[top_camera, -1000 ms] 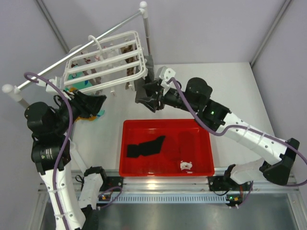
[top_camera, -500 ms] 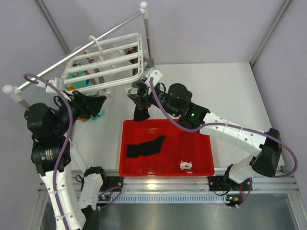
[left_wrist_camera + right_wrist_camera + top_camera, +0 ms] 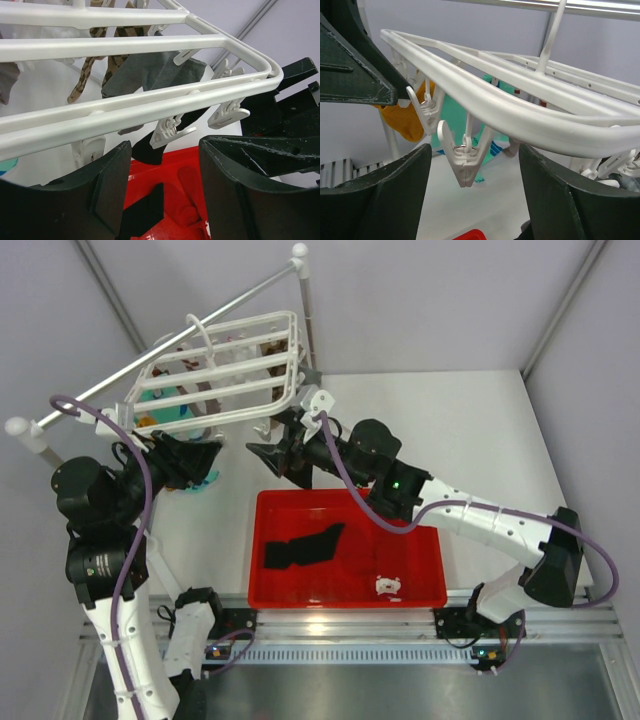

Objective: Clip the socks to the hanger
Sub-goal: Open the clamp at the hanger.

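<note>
Swung left across the table since a second ago, the right arm (image 3: 470,515) now reaches under the near right corner of the hanger (image 3: 125,45), and the dark sock (image 3: 150,75) it carried then is out of its grasp, hanging from clips on that corner. The hanger hangs tilted by its hook from the rail.

Below it sits the red tray (image 3: 340,600), and in the tray lie the socks not yet hung: a black sock (image 3: 300,545) on the left half, and what looks like a dark red sock (image 3: 393,535) to its right (hard to tell against the red floor).

The right gripper (image 3: 262,452) has its fingers spread and grasps nothing; in its own view a white clip (image 3: 465,160) dangles in the gap, untouched. The left gripper (image 3: 208,452) is likewise spread and empty, just under the hanger's near rail.

What the next pick turns on, as I judge it: the black sock lies below the right gripper and toward the arm bases, its long axis running left to right with the right end slanted away. The right gripper, hanging over the tray's far left corner, looks the nearer of the two, and would need to turn its fingers across that axis.
</note>
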You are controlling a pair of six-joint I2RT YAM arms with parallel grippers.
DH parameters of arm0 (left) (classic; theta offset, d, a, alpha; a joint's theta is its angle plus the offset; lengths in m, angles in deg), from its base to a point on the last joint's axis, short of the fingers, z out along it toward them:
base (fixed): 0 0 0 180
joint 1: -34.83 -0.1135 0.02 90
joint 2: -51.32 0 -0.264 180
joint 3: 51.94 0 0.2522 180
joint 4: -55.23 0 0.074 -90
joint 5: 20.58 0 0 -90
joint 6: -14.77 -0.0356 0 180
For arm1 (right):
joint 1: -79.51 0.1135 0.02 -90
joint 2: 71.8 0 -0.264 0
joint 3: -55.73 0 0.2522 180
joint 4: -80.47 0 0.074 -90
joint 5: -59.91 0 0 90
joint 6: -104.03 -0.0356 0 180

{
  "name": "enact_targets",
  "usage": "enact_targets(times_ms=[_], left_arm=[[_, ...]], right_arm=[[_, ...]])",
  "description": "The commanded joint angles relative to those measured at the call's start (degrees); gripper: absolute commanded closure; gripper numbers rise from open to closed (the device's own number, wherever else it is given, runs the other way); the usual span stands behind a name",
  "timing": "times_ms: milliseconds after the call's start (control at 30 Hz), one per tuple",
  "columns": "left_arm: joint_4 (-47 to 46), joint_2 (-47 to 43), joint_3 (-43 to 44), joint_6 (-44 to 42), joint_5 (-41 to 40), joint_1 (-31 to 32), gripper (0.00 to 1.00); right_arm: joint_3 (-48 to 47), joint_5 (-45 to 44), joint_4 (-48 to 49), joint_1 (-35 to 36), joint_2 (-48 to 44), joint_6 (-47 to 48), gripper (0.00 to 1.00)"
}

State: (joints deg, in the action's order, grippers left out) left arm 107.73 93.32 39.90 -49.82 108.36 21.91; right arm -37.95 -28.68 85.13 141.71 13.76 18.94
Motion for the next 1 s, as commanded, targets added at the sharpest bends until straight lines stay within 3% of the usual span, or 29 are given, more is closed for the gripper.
enact_targets(times_ms=[0, 167, 267, 300, 400, 500, 633, 900, 967], left_arm=[[-2.35, -0.34, -0.56, -0.18, 0.08, 0.10, 0.39], [-2.18, -0.42, -0.30, -0.36, 0.08, 0.10, 0.39], [-2.27, -0.34, -0.21, 0.08, 1.05, 0.18, 0.39], [-2.44, -0.34, -0.21, 0.34, 2.01, 0.18, 0.40], [-3.67, -0.69, -0.30, 1.30, 5.60, 0.10, 0.40], [-5.85, -0.95, -0.39, 3.50, 9.74, 0.18, 0.41], [-10.43, -1.48, -1.62, 6.76, 17.82, 0.18, 0.41], [-16.33, -0.78, -1.80, 5.09, 19.42, 0.18, 0.44], [-18.07, -0.43, -1.79, 4.91, 19.42, 0.18, 0.44]], right_arm=[[-2.52, 2.37, 4.79, 1.26, -0.13, 0.19, 0.30], [-2.61, 3.51, 4.96, 1.17, 0.57, 1.07, 0.42], [-2.61, 5.26, 4.96, 1.09, 0.66, 2.12, 0.54], [-2.70, 5.62, 4.96, 1.00, 0.66, 2.21, 0.64], [-3.31, 6.50, 4.35, 0.82, 0.66, 2.65, 0.73], [-3.66, 6.67, 3.38, 0.82, 0.49, 3.35, 0.76], [-4.19, 13.94, 1.72, 0.12, 0.22, 3.53, 0.81], [-10.16, 22.75, -6.54, -1.37, 2.07, 0.55, 1.00], [-11.74, 24.25, -8.56, -1.64, 2.77, -0.51, 1.00]])
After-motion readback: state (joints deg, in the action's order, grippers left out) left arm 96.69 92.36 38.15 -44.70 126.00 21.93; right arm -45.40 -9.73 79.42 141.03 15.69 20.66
